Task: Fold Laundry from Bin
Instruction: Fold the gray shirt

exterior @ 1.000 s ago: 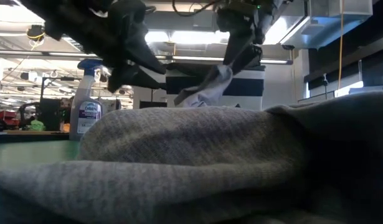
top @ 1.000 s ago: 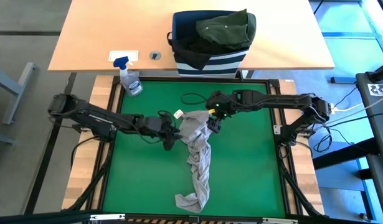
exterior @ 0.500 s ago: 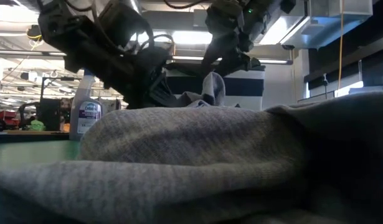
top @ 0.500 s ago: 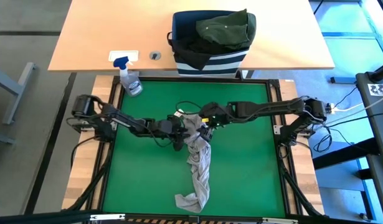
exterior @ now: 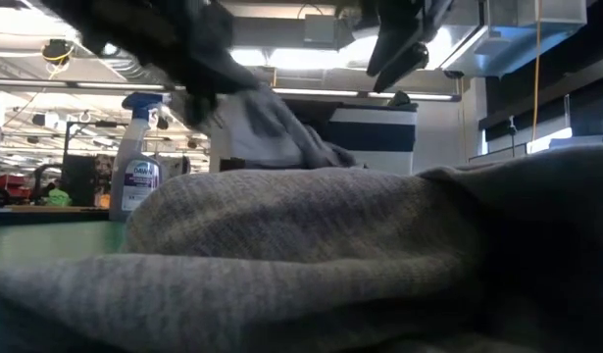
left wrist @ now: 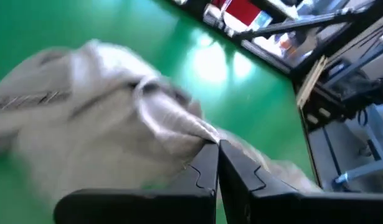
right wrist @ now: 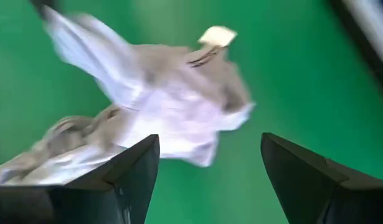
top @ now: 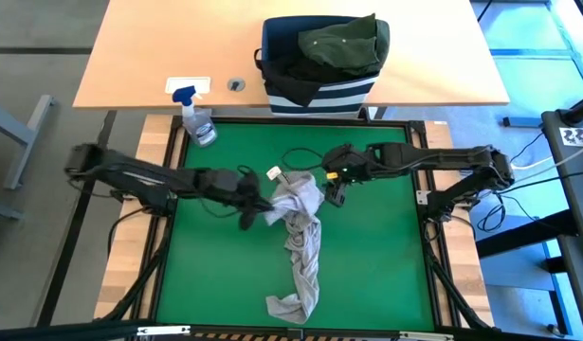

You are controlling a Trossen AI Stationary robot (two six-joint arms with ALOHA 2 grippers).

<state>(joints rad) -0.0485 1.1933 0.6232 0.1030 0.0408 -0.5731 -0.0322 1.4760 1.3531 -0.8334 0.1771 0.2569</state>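
Lying crumpled in a long strip down the green table, the light grey garment looked soft, light and limp, likely to sag and bunch unless taken by an edge or corner. The left pincer was clenched on its upper edge, cloth seemingly nipped between the tips, though blur left that uncertain. The right pincer hovered just beside the same end, spread wide and empty. The bin stood beyond, still holding the dark olive garment.
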